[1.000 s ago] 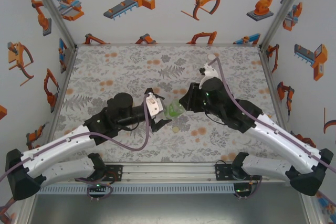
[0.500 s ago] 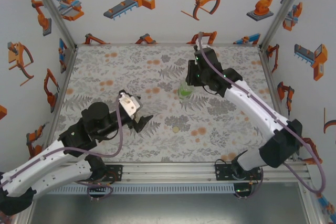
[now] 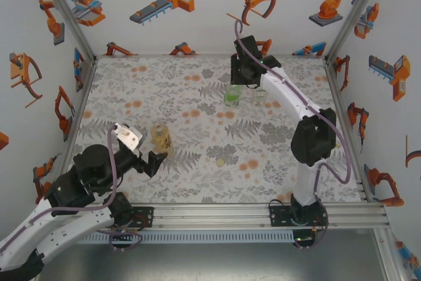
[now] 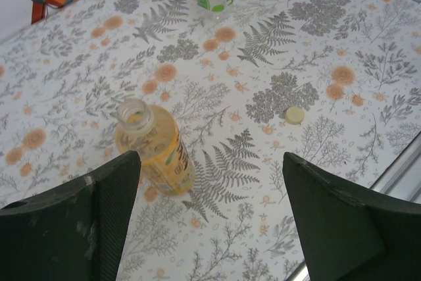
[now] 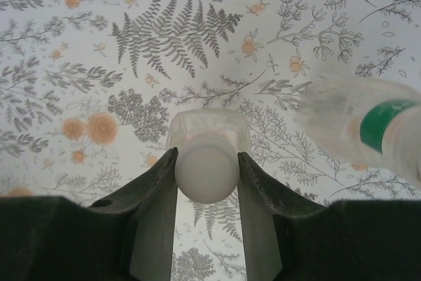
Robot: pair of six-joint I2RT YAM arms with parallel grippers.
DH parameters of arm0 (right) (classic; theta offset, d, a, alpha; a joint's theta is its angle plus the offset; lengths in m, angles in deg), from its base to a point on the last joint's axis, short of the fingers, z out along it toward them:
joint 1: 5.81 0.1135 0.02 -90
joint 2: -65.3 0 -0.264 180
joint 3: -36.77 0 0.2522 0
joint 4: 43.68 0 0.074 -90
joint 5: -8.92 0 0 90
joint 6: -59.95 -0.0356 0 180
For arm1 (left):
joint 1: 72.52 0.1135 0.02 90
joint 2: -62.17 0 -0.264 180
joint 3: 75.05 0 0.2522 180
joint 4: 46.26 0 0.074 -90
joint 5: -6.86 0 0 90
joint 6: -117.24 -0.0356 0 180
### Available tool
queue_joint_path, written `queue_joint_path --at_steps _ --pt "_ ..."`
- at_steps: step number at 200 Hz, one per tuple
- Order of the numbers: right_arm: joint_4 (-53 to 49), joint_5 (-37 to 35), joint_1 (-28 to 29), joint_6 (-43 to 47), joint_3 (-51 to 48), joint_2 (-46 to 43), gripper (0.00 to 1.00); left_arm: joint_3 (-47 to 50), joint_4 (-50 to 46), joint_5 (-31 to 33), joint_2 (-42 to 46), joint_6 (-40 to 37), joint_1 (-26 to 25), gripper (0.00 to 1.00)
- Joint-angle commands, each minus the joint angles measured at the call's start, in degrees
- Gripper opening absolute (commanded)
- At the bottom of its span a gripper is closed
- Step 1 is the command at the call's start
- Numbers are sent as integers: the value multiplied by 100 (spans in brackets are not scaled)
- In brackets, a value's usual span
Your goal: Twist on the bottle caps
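Note:
The amber-yellow bottle (image 4: 158, 153) stands uncapped on the mat (image 3: 161, 137), just beyond my left gripper (image 4: 210, 158), which is open and holds nothing. A yellowish cap (image 4: 295, 115) lies loose on the mat to its right (image 3: 220, 161). At the back stand the green-tinted bottle (image 3: 232, 95) and the slim colourless bottle (image 3: 260, 97). My right gripper (image 5: 206, 166) reaches down from above and is shut on the white cap (image 5: 206, 168) sitting on the green-tinted bottle. The colourless bottle is close beside it.
The floral mat (image 3: 197, 182) covers the table, printed with orange dots. Patterned walls close in the back and both sides. A metal rail (image 3: 217, 215) runs along the near edge, also seen at the lower right of the left wrist view (image 4: 401, 169).
Both grippers met at the green bottle in mid-table. The right arm then swung to the back with it and now grips the white cap. The left arm drew back to the near left.

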Motion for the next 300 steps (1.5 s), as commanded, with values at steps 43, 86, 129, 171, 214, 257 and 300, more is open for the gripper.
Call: queue_joint_path --at_steps 43,86,129,171,214,257,300 --pt "-749 -270 -112 183 1168 892 9 -87 -781 -56 398 76 47 81" --pt "-702 -419 -110 285 1206 994 9 9 -708 -55 541 -57 47 81" --pt "-630 -442 -115 293 1206 1066 10 26 -694 -30 589 -76 49 81" --pt "-513 -455 -121 276 1123 1047 21 44 -672 -39 593 -80 52 81" --pt "-516 -441 -121 278 1109 970 37 48 -660 -47 589 -111 48 81" --pt "-616 -419 -115 306 1209 838 48 61 -656 -49 595 -108 47 82" --pt "-856 -470 -120 418 1479 727 52 70 -657 -22 614 -97 48 82"
